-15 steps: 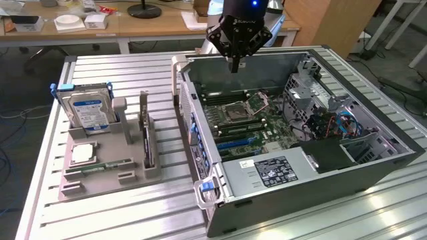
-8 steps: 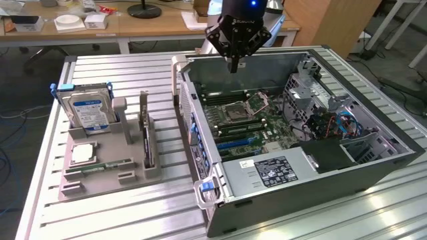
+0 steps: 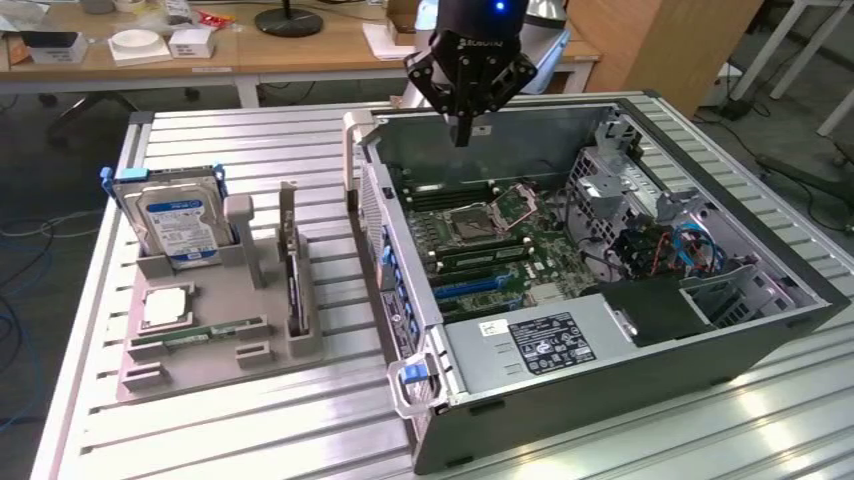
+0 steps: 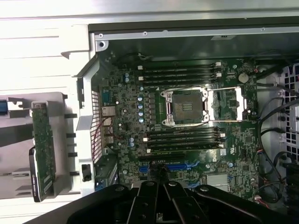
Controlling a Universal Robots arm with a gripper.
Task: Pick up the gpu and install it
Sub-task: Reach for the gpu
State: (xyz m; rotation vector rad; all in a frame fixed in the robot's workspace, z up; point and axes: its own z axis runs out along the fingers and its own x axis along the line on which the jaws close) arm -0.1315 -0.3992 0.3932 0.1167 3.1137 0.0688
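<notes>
The gpu (image 3: pixel 294 288) is a thin dark card standing on edge in a slot of the grey holder (image 3: pixel 200 360), to the exterior view's left of the open computer case (image 3: pixel 747 340). Its metal bracket rises at the far end. In the wrist view the gpu (image 4: pixel 43 149) shows a green board face beside the case wall. My gripper (image 3: pixel 463 132) hangs shut and empty over the far part of the case, well apart from the gpu. The gripper (image 4: pixel 161 182) points down at the motherboard (image 4: pixel 121 102) near the blue slots.
The holder also carries a silver hard drive with a blue label (image 3: pixel 176 225), a processor chip (image 3: pixel 167 305) and a narrow green memory stick (image 3: pixel 200 330). Inside the case are the open processor socket (image 4: pixel 186 106), memory slots, a power supply (image 3: pixel 541 345) and cables (image 3: pixel 681 250).
</notes>
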